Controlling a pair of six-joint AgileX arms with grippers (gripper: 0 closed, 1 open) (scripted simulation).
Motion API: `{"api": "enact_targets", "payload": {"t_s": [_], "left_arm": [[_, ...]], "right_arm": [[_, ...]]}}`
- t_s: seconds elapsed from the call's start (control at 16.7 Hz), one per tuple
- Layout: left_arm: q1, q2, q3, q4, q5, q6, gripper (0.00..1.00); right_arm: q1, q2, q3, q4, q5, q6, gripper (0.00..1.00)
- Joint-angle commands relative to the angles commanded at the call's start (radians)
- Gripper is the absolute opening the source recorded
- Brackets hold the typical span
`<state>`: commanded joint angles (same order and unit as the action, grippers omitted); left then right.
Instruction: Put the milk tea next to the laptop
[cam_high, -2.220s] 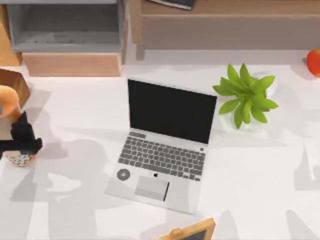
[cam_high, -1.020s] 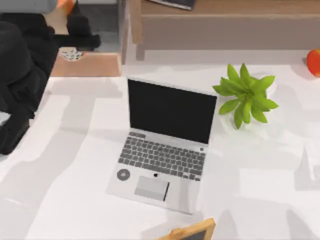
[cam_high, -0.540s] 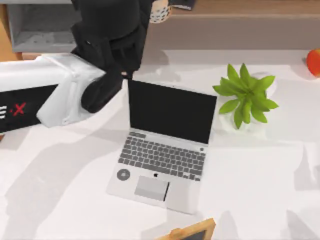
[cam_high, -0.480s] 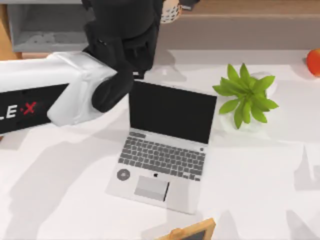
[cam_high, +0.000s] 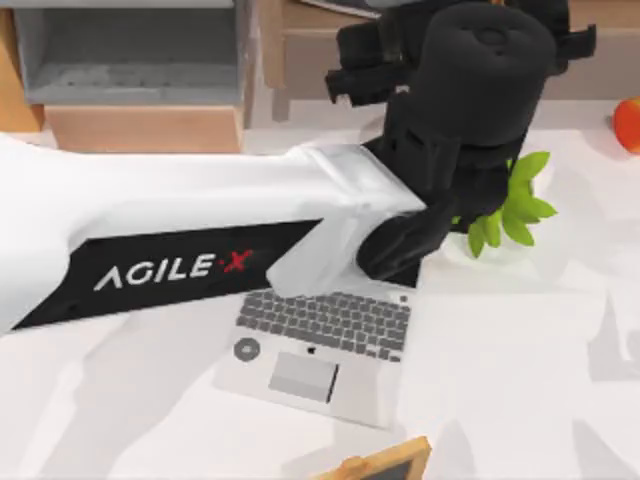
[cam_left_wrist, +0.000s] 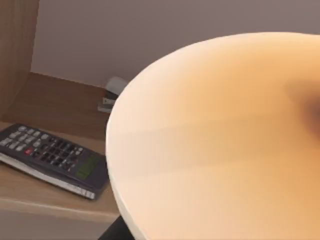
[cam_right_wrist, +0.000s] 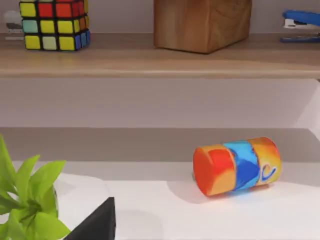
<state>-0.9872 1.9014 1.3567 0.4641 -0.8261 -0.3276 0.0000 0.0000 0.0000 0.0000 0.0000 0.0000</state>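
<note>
White AgileX-lettered left arm (cam_high: 180, 250) is being stretched from the desk's (cam_high: 520, 380) left edge across the silver-grey laptop (cam_high: 320, 330); its black screen is being covered by the forearm.

Risks:
- The lid could be clipped by the forearm if the arm is lowered on this line.
- The leafy green potted plant (cam_high: 515, 205), just beside the wrist, could be knocked.
- The cup could be tipped if it is released high or tilted.

Black left gripper (cam_high: 390, 55) is being held over the desk's back edge; it is closed on the cup.

The tan-orange milk tea (cam_left_wrist: 215, 140) is being seen tight against the left wrist camera, with a dark calculator (cam_left_wrist: 50, 155) on a wooden shelf (cam_left_wrist: 55, 105) behind. Straw, pearls and base are cut off. From above the cup is being hidden by the wrist housing, so tilt and height cannot be judged.
</note>
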Motion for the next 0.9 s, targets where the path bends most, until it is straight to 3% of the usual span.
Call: {"api": "enact_targets", "payload": {"t_s": [0.54, 0.9], "left_arm": [[-0.273, 0.209, 0.078, -0.408, -0.297, -0.291, 0.0], [-0.305, 0.237, 0.081, -0.471, -0.335, -0.345, 0.0]], "right_arm": [[0.0, 0.0, 0.0, 0.0, 0.0, 0.0, 1.0], [0.0, 0.0, 0.0, 0.0, 0.0, 0.0, 1.0]]}}
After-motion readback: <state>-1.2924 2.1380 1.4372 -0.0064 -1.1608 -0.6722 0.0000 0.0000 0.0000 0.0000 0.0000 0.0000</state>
